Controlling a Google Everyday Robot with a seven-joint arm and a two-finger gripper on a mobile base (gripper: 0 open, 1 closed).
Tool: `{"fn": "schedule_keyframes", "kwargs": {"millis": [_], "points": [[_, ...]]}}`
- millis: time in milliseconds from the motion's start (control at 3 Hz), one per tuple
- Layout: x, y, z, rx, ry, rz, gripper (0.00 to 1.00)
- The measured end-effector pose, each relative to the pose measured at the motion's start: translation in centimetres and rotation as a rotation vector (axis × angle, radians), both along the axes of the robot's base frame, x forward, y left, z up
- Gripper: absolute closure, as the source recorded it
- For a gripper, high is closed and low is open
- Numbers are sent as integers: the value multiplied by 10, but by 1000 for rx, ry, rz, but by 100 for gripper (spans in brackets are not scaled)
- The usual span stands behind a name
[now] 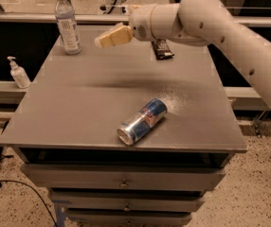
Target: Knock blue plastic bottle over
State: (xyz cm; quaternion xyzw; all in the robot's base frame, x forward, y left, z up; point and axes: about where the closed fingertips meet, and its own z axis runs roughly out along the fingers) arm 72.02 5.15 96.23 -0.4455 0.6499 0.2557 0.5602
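Near the front edge of the tabletop point(78, 108) we note a blue-and-silver can point(141, 121) lying on its side. Farther back, the tool point(112, 36) hangs above the far half; we cannot tell whether it is wide or narrow. The blue plastic bottle point(67, 25) stands upright at the far left corner, apart from the tool.

The grey counter point(78, 103) is carrying three things. The blue plastic bottle point(67, 25) is standing upright at its far left corner. A blue-and-silver can point(142, 121) is lying on its side near the front edge, around the middle. A dark packet point(162, 49) is lying flat by the far edge, toward the right. My gripper point(101, 40) is hovering above the far part of the counter, near the bottle's right side.
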Motion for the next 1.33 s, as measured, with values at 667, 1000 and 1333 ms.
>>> {"fn": "schedule_keyframes", "kwargs": {"millis": [667,1000,1333], "points": [[70,64,21,102,-60,43,0],[78,102,23,83,-58,105,0],[80,135,19,61,-47,157,0]]}}
